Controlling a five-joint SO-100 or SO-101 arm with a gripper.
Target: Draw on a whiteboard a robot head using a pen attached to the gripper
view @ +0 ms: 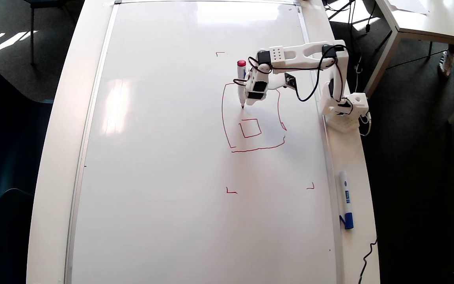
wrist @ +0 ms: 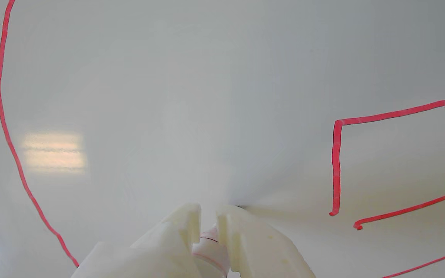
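Looking down from the overhead view, you have the whiteboard (view: 164, 165) filling most of the white table (view: 53, 157), its thin silver frame running along the left and right edges. Small red corner marks (view: 231, 191) sit on the board around the drawing area.

Moving right, the robot head (view: 250, 149) is only part drawn: a curved red line down the left side, a wobbly line along the bottom, a short stretch on the right, and one small square (view: 250, 128) inside the outline. The top of the outline is hidden behind the arm.

The pen (view: 241, 85) stands nearly upright with its red cap end up and its tip down on the board, inside the outline, just above the small square. Your gripper (view: 246, 100) is clamped around the pen barrel; in the wrist view the two white jaws close in on the pen (wrist: 207, 247) between them, with the gripper (wrist: 208, 216) at the bottom edge and the small square (wrist: 392, 116) off to the right.

Further right in the overhead view, the white arm (view: 309, 53) reaches back to its base (view: 345, 110) on the table edge beside the board. Below that a white marker with a blue cap (view: 345, 199) lies on the table, just beside the board's right frame.
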